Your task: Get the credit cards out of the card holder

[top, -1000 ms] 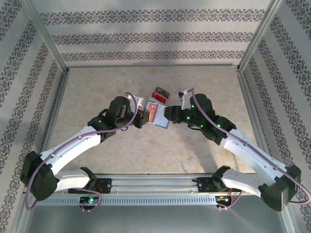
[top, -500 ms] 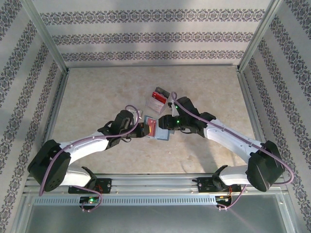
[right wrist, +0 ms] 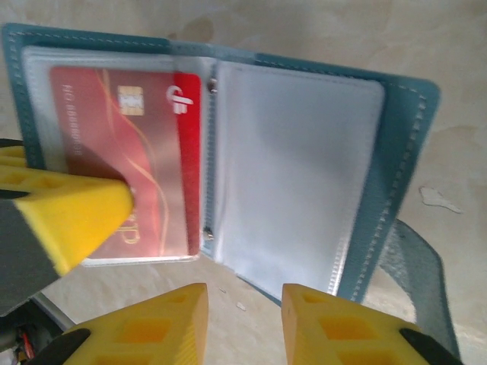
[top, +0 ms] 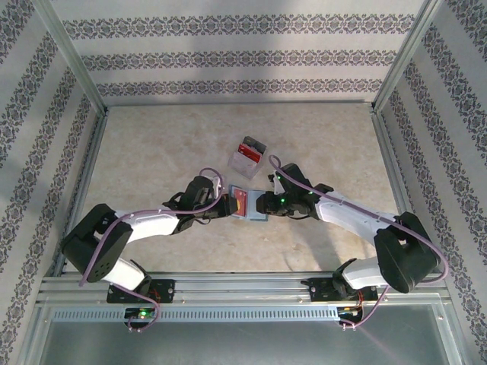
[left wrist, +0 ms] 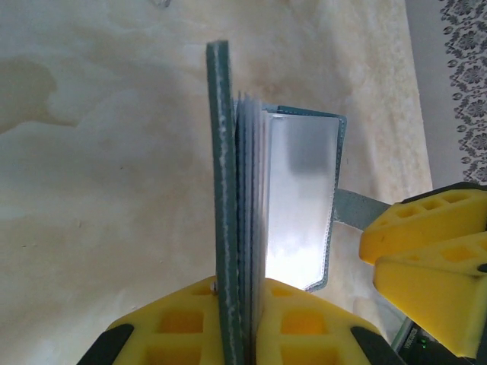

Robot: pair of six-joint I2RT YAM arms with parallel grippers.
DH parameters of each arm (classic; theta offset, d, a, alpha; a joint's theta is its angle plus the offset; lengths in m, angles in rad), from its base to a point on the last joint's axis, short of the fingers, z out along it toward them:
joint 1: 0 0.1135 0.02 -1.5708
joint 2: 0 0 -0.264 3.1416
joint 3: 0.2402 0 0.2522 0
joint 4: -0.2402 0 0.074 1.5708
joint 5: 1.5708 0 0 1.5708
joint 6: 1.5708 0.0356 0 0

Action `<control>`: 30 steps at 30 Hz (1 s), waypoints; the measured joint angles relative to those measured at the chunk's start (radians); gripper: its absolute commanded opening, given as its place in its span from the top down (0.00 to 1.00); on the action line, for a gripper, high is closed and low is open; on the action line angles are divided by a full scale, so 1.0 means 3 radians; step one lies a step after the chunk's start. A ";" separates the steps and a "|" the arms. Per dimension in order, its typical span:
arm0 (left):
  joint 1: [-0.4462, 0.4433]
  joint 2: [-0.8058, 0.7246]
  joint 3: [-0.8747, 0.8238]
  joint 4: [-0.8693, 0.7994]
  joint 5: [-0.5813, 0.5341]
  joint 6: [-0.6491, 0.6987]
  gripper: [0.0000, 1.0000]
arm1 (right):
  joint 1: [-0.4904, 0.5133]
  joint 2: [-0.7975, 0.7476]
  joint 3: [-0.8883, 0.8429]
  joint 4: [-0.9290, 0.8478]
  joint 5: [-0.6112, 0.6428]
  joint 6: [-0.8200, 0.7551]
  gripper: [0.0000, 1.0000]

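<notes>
My left claw [left wrist: 240,300] is clamped shut on one cover of the teal card holder [right wrist: 399,144], held open over the table [top: 152,152] centre. A red credit card [right wrist: 114,144] sits in one clear sleeve. My right claw [right wrist: 237,308] stands partly open beside the holder's edge, gripping nothing.

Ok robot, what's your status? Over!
Left gripper shut on card holder, spread open. Right gripper open, just off its edge. Red card in its sleeve. Clear box apart, beyond it.
</notes>
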 measured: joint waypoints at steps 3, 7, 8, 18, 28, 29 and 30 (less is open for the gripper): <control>0.0000 0.0098 0.0000 0.0036 0.0011 0.0001 0.88 | 0.0000 0.0052 0.0000 0.0090 -0.0037 0.0004 0.69; 0.0000 0.0158 -0.0006 0.0036 0.0019 0.0005 0.85 | 0.0000 0.0113 0.0000 0.0161 -0.0052 0.0004 0.69; 0.0000 0.0158 -0.0006 0.0034 0.0018 0.0008 0.83 | 0.0000 0.0135 0.0000 0.0177 -0.0052 0.0004 0.69; 0.0000 0.0066 -0.0006 -0.0203 -0.0062 0.0159 0.50 | -0.0005 0.0476 0.0000 0.0278 -0.0121 0.0017 0.71; 0.0000 -0.0310 0.0009 -0.0947 -0.0456 0.0379 0.29 | -0.0005 0.0665 0.0004 0.0287 -0.0188 0.0019 0.75; 0.0000 -0.0350 0.0027 -0.1029 -0.0512 0.0407 0.30 | -0.0005 0.0666 0.0004 0.0286 -0.0189 0.0019 0.75; 0.0000 -0.0379 0.0042 -0.1090 -0.0549 0.0429 0.30 | -0.0005 0.0666 0.0005 0.0287 -0.0189 0.0019 0.75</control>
